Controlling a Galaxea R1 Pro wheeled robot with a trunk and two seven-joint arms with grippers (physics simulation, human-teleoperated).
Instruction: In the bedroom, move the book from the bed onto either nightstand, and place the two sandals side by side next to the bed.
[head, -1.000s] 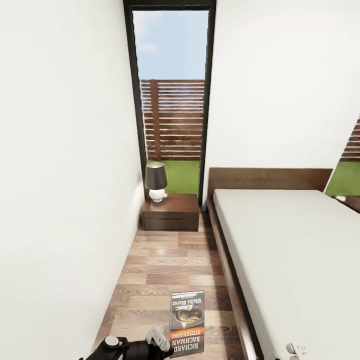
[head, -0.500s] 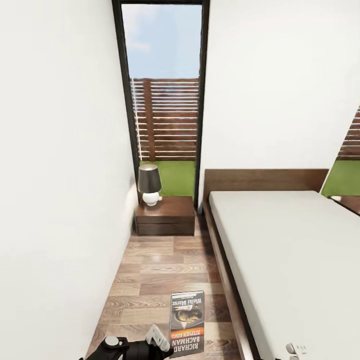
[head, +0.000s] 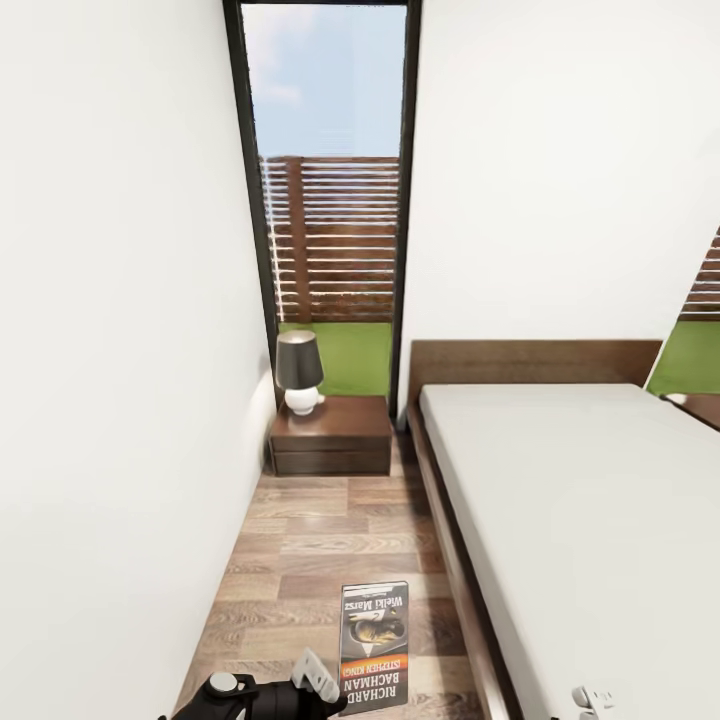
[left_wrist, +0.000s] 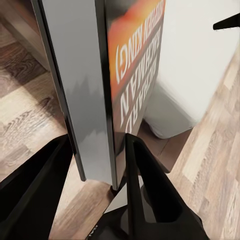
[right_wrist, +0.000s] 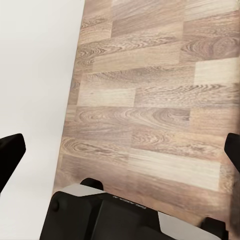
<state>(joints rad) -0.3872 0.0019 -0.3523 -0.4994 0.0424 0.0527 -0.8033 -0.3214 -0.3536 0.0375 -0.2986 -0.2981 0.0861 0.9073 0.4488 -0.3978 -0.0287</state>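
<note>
In the head view, the book (head: 374, 647) stands upright at the bottom, its dark pictured cover and orange band facing me, with my left gripper (head: 335, 690) shut on its lower edge. The left wrist view has the book (left_wrist: 135, 65) clamped between the two black fingers (left_wrist: 150, 185). The nightstand (head: 335, 430) stands ahead at the end of the aisle, under the window. The bed (head: 560, 500) runs along the right. Low by the bed's edge, my right gripper (head: 590, 698) is open, and its wrist view has the gripper (right_wrist: 122, 145) over bare floor. The sandals are out of view.
A dark-shaded lamp (head: 299, 372) with a white base stands on the nightstand's left part. A white wall (head: 120, 400) bounds the aisle on the left. The wood-plank floor (head: 320, 550) forms a narrow lane between that wall and the bed frame. A tall window (head: 330, 190) rises behind.
The whole head view has shifted since a second ago, so the camera moved; the nightstand now sits a little further left. The book stays held in my left gripper.
</note>
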